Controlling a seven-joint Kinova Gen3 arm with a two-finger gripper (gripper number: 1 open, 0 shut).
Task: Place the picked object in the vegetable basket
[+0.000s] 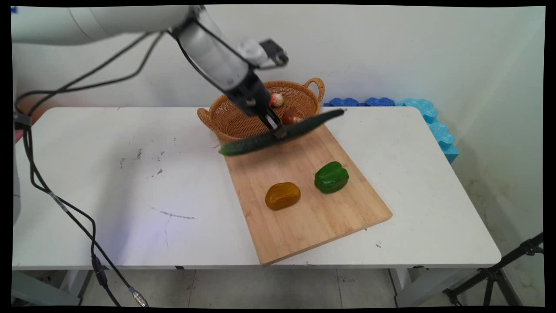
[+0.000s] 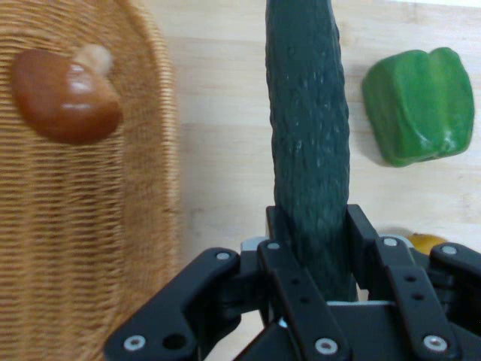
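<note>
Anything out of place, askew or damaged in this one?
Nothing damaged or spilled. The cucumber is held in the gripper, tilted, above the cutting board's far end by the basket. The table has some dark scuff marks left of the board.

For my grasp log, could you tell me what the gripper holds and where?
The gripper holds the cucumber, clamped near its middle.

Cucumber (image 2: 308, 135) cut off at the hand view's top edge (basket (image 2: 90, 248) cropped left).
</note>
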